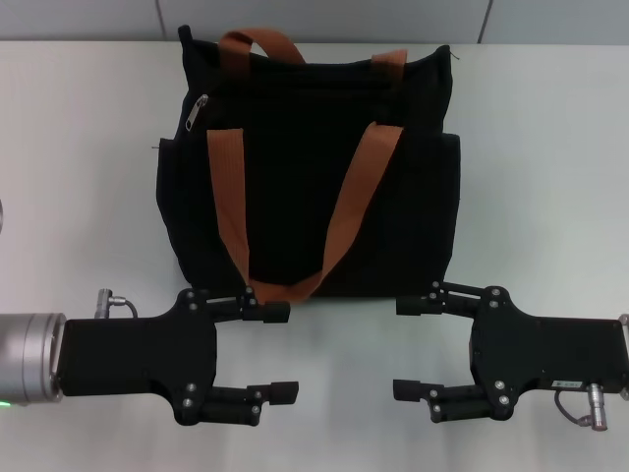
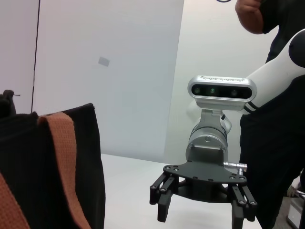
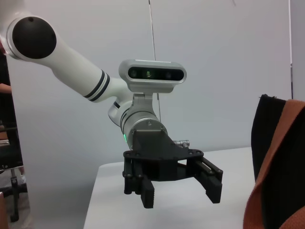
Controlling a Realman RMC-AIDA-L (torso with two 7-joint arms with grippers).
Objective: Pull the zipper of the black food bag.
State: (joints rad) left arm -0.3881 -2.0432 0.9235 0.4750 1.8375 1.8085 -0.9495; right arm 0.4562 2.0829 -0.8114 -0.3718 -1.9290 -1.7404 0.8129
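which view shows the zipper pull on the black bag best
The head view: the zipper shows as a small silver tab at the black food bag's upper left corner. The left wrist and right wrist views show only an edge of the bag and an orange strap, no zipper pull.

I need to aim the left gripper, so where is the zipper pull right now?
In the head view, the zipper lies at the black food bag's upper-left corner, on the robot's left, beside the left orange strap.
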